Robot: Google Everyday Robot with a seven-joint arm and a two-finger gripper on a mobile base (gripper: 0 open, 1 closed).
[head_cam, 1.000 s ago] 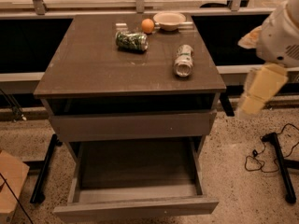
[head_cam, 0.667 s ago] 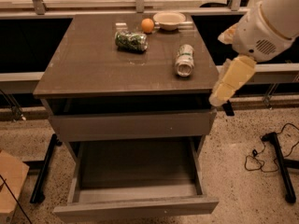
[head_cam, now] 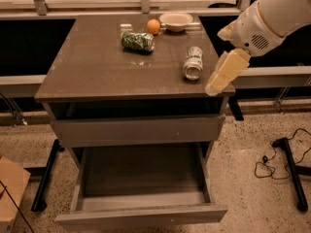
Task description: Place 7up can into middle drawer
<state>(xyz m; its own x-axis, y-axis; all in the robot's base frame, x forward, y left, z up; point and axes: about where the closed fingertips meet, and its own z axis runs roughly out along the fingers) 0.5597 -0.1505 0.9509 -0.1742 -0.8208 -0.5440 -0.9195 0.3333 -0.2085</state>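
Observation:
The 7up can (head_cam: pixel 193 62), pale silver with green markings, lies on its side on the right part of the cabinet top, its shiny end facing the front. The middle drawer (head_cam: pixel 141 212) is pulled out below, and its dark floor holds nothing. My gripper (head_cam: pixel 214 87), cream-coloured on a white arm, hangs at the cabinet top's right front edge. It is just to the right of the can, a little nearer the front, and not touching it.
A darker green can (head_cam: pixel 137 40) lies on its side at the back of the top. An orange (head_cam: pixel 153 26) and a white bowl (head_cam: pixel 176 21) sit behind it. A closed plain drawer front (head_cam: pixel 138 130) is above the open drawer. Cables (head_cam: pixel 272 159) lie on the floor to the right.
My arm and gripper have moved left from beside the cabinet to the top's right front edge, close to the 7up can. The can and drawer have not moved.

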